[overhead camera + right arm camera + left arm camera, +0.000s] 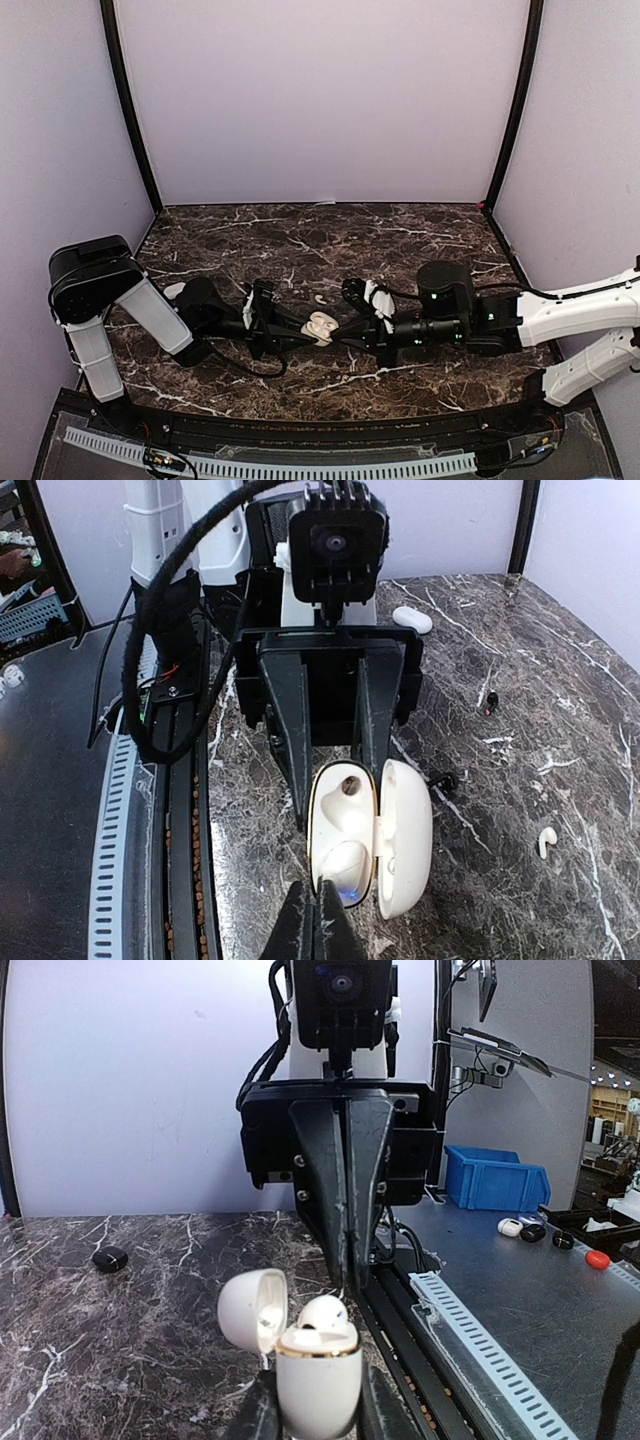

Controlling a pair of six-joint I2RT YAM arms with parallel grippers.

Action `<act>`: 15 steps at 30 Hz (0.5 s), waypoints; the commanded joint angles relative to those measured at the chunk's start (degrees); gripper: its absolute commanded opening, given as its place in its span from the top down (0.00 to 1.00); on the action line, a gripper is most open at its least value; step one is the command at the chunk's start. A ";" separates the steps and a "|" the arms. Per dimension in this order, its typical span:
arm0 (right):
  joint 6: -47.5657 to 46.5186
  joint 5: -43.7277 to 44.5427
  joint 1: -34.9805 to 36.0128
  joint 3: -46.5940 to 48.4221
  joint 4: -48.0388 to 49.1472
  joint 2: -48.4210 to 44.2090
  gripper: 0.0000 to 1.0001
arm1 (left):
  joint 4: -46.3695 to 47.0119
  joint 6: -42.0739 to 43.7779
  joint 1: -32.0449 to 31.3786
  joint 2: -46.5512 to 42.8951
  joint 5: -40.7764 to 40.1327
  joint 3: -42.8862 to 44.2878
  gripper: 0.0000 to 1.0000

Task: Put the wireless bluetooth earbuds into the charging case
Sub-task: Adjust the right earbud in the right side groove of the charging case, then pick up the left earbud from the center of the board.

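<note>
At the middle of the marble table (420, 240), between the two arms: charging case (320, 327), white, gold-rimmed, upright, lid (250, 1308) swung open to one side. Clamped at the body by the left gripper (322, 1412), one finger on each flank, jaws closed onto it.

Inside the case: first earbud (325, 1312). Stands with its rounded head above the rim, apparently not fully down. Neighbouring socket (345, 783) apparently empty.

Just above and beside that head: right gripper (350, 1265), fingers pressed together, holding nothing. Contact with the earbud impossible to confirm.

On the marble, a little beyond the case toward the back wall, not touching it: loose earbud (545, 842), white, lying on its side, stem visible.

Also on the table: small black object (110, 1258); white oval object (412, 618), identity unclear.

Handling, by judgement: earbuds very light, rigid, glossy and probably slippery. Likely to squirt out of a hard pinch or skate on the polished stone. Best taken across the rounded head, stem left free to lead into the socket, with gentle closing and fingertips low to the surface. For the proud earbud, probably no more than a soft downward press on the head. Case likewise smooth: grip low on the body, rim and hinge left clear.
</note>
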 commanded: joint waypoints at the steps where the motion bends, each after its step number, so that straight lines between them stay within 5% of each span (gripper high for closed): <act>1: -0.07 0.71 -0.08 -0.67 2.45 -3.53 1.00 | 12.98 0.19 0.11 -1.16 0.43 0.58 1.00; 15: 4.85 6.99 -5.18 -1.69 -3.70 -4.76 0.94 | 12.98 -6.45 5.52 -4.34 -6.65 -5.78 1.00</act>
